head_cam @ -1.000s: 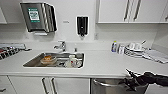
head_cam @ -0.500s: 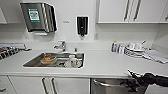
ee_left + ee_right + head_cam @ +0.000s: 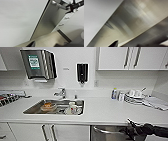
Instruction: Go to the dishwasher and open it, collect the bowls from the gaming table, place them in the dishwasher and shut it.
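The dishwasher (image 3: 110, 134) sits under the white counter at the lower right, its brushed steel front crossed by a bar handle (image 3: 100, 129). My right gripper (image 3: 131, 128) reaches in from the right at that handle's end, open, with its dark fingers spread above and below the bar. From the left wrist view I see the steel front (image 3: 50, 25) from low down, with the handle (image 3: 58, 4) and the right gripper (image 3: 68, 8) far up. The right wrist view is pressed close to the steel panel (image 3: 136, 22). The bowls and the gaming table are out of view.
A steel sink (image 3: 32, 109) holding an orange item (image 3: 47, 107) and white dishes is set in the counter (image 3: 105, 112). Stacked plates and cups (image 3: 133, 97) stand at the back right. White cabinet doors (image 3: 30, 132) flank the dishwasher on the left.
My right gripper has dropped a little and now sits at the dishwasher's handle. Everything else is unchanged.
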